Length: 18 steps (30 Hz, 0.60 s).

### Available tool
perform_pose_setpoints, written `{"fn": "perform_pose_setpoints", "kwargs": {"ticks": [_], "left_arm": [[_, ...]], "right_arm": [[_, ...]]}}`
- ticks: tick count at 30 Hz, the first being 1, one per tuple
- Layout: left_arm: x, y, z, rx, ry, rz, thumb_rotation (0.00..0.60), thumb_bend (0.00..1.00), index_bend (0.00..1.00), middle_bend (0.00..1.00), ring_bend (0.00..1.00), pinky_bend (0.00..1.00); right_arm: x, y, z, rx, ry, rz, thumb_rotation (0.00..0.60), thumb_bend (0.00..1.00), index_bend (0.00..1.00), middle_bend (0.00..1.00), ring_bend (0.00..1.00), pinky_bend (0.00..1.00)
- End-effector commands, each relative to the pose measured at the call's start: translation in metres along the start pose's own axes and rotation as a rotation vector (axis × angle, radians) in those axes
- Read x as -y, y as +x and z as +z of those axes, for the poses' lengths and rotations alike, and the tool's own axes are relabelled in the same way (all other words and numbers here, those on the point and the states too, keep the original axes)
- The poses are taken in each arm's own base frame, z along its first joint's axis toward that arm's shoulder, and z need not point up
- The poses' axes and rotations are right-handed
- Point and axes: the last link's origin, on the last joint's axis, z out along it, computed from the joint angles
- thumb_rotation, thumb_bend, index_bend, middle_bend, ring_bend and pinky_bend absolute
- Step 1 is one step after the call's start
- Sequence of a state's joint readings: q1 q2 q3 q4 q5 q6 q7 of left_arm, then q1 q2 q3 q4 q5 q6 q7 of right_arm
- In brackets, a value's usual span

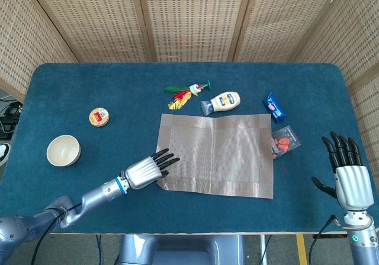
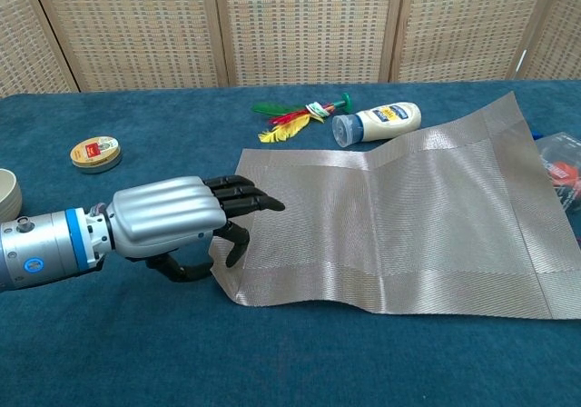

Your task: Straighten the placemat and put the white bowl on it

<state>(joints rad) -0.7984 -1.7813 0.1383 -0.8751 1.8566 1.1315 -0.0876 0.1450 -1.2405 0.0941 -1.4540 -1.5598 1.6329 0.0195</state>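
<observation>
- The blue tabletop (image 1: 71, 93) fills the middle of the frame.
- The placemat (image 1: 217, 155) lies mid-frame, slightly skewed.
- The left hand (image 1: 145, 170) rests at its lower-left corner, fingers (image 2: 245, 196) close together, thumb curled below.
- The right hand (image 1: 349, 173), lower right, stands with fingers spread, holding nothing.
- The white bowl (image 1: 63, 150) sits at left.
</observation>
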Motion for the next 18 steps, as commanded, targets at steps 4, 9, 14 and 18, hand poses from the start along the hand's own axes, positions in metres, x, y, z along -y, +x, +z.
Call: {"fn": "perform_pose_setpoints", "kwargs": {"ticks": [4,9,14,18], "left_arm": [[-0.002,-0.001,0.001,-0.009,0.005,-0.010,0.600,0.51,0.67,0.00,0.00,0.00],[-0.004,0.000,0.000,-0.026,0.001,-0.019,0.600,0.56,0.78,0.00,0.00,0.00],[-0.007,0.004,-0.004,-0.057,-0.003,-0.039,0.600,0.59,0.80,0.00,0.00,0.00],[-0.009,0.011,-0.015,-0.073,-0.018,-0.053,0.600,0.61,0.81,0.00,0.00,0.00]], "right_arm": [[0.001,0.000,-0.001,-0.001,0.003,0.001,0.600,0.00,0.03,0.00,0.00,0.00],[0.001,0.001,-0.001,-0.002,0.004,0.003,0.600,0.00,0.03,0.00,0.00,0.00],[0.002,0.001,0.000,-0.002,0.004,0.009,0.600,0.00,0.03,0.00,0.00,0.00],[0.002,0.003,-0.001,-0.008,0.005,0.010,0.600,0.00,0.03,0.00,0.00,0.00]]}}
